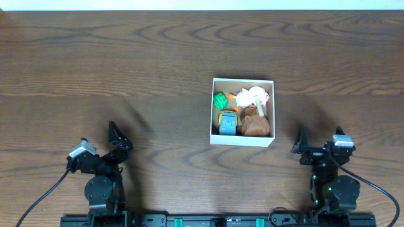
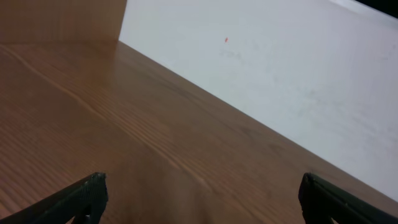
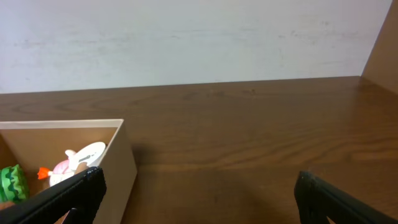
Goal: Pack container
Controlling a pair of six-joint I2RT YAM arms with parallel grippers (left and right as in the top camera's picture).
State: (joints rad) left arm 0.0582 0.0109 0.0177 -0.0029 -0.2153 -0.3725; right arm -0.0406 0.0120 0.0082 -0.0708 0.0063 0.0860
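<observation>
The packing is looking finished to me; the container (image 1: pixel 243 141) is sitting mid-way across the grained wooden table (image 1: pixel 126 63), white card walls cradling soft, rounded toys (image 1: pixel 255 125); left gripper (image 2: pixel 199 199) and right gripper (image 3: pixel 199 196) are hanging wide open, empty; probably nothing is needing another grasp.

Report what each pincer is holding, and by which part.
Nothing is held. The left pincer and right pincer are both open and empty; the toys lie inside the container.
</observation>
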